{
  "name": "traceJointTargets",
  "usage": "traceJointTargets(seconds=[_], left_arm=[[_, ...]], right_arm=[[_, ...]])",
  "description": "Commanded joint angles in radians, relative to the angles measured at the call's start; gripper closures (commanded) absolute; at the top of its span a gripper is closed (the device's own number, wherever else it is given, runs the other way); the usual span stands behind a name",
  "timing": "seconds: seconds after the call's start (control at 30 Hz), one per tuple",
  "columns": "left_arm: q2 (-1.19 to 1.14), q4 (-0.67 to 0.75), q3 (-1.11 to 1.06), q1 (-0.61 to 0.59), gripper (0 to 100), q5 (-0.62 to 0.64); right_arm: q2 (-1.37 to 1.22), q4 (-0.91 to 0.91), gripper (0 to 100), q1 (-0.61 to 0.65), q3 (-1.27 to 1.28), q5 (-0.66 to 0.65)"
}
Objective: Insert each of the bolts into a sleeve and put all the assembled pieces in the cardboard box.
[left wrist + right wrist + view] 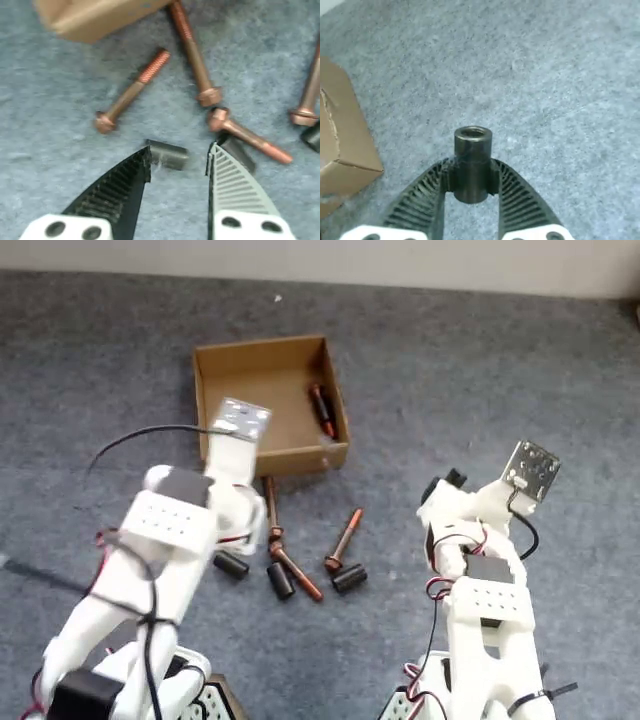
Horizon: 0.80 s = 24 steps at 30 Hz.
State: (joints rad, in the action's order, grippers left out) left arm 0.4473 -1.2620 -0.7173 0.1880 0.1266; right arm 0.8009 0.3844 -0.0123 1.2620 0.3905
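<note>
- The left gripper [177,152] hangs low over the carpet [120,360], just in front of the box. Its jaws are spread, with a lying sleeve [167,154] between the tips. It does not look lined up to close on that sleeve.
- The box [262,390] stands open-topped just beyond the loose parts, so either arm could probably drop finished work in.
- One assembled piece [322,410] lies inside, along the wall on the right arm's side.
- Loose bolts [132,92] lie flat and scattered on the carpet in front of the box. Two have their heads close together. None is in a sleeve.
- Spare sleeves [350,578] lie on their sides among them, each near a bolt.
- The right gripper [470,169] is well apart from the pile, over bare carpet. It pinches a second sleeve [472,145] upright with the open bore pointing away from the fingers. It seems held as a steady socket for a bolt to enter.
- No writing, label or brand can be read on the box, bolts or sleeves.
</note>
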Motion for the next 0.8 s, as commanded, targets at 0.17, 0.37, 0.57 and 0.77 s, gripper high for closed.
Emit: traceJointTargets(seconds=[0.17, 0.37, 0.57, 0.77], left_arm=[[-0.321, 0.000, 0.194, 0.200, 79, 0.388], [-0.522, 0.000, 0.288, 0.249, 79, 0.451], [-0.601, -0.006, 0.314, 0.274, 80, 0.454], [-0.613, 0.002, 0.312, 0.260, 80, 0.456]], right_arm=[[0.033, -0.024, 99.4, -0.012, -0.004, 0.006], [0.033, -0.024, 99.4, -0.012, -0.004, 0.006], [0.033, -0.024, 99.4, -0.012, -0.004, 0.005], [0.033, -0.024, 99.4, -0.012, -0.004, 0.005]])
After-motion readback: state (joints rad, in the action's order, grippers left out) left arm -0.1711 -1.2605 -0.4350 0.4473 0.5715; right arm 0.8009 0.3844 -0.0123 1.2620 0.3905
